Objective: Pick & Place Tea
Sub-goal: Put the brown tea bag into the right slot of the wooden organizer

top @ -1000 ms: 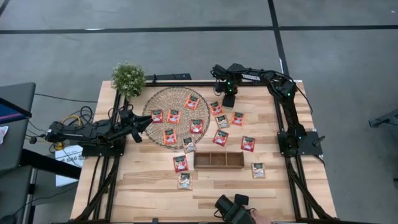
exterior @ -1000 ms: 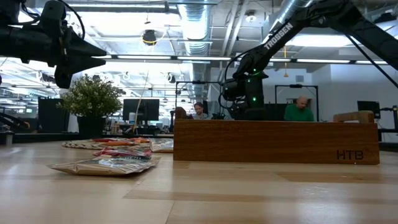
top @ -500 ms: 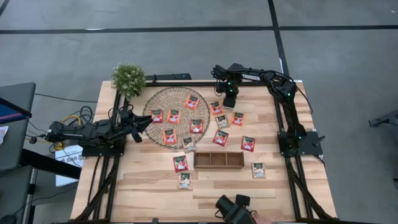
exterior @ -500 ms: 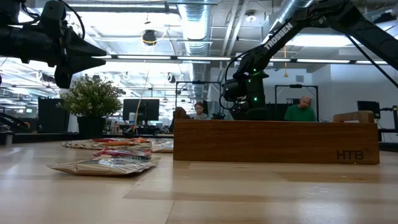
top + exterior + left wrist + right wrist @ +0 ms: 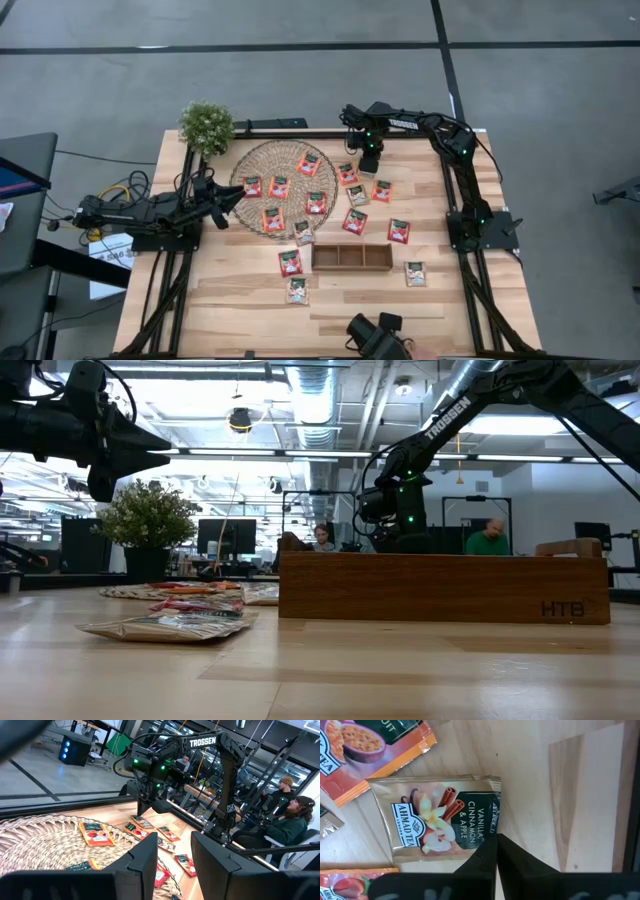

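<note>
Low, right tool (image 5: 496,851) over sachet (image 5: 442,817), fingers closed

The surface (image 5: 250,300) I'm working on is pale wood planks, smooth with a soft sheen up close. The sachets (image 5: 441,816) look like glossy printed foil or paper, edges crimped, and the one right by my right end effector (image 5: 496,851) has a slightly wrinkled face. The mat (image 5: 270,170) is rough woven straw, totally matt. The tray (image 5: 443,588) is darker brown wood, satin finish with visible grain. My fingers (image 5: 212,855) are matt black plastic by the look of it. The plant (image 5: 206,124) looks plasticky.
</note>
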Action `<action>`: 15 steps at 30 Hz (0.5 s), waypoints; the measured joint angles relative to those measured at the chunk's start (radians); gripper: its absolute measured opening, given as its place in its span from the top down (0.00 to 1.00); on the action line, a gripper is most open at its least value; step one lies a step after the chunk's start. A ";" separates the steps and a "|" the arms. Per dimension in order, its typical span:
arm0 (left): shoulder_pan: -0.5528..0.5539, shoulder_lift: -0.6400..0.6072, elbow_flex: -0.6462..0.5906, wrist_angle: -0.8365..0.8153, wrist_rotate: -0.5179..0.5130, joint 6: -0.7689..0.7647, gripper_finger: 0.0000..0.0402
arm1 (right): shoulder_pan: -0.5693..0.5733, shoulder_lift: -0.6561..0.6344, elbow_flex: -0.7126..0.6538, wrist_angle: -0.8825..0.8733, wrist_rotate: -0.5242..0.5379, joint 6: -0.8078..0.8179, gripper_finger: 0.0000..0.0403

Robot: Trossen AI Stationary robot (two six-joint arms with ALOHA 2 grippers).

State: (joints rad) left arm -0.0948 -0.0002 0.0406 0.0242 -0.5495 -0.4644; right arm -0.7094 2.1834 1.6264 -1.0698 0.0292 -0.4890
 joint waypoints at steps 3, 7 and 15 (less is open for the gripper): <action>0.000 0.000 0.000 0.000 0.000 0.000 0.73 | 0.000 0.000 0.000 0.000 0.001 0.001 1.00; 0.000 0.000 0.000 0.000 0.000 0.000 0.73 | -0.004 0.000 0.000 0.009 0.061 0.001 1.00; 0.000 0.000 0.000 0.000 0.000 0.000 0.73 | -0.031 0.000 0.000 0.007 0.104 -0.006 1.00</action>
State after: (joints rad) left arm -0.0948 -0.0002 0.0406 0.0242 -0.5495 -0.4644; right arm -0.7405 2.1834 1.6264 -1.0632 0.1337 -0.4950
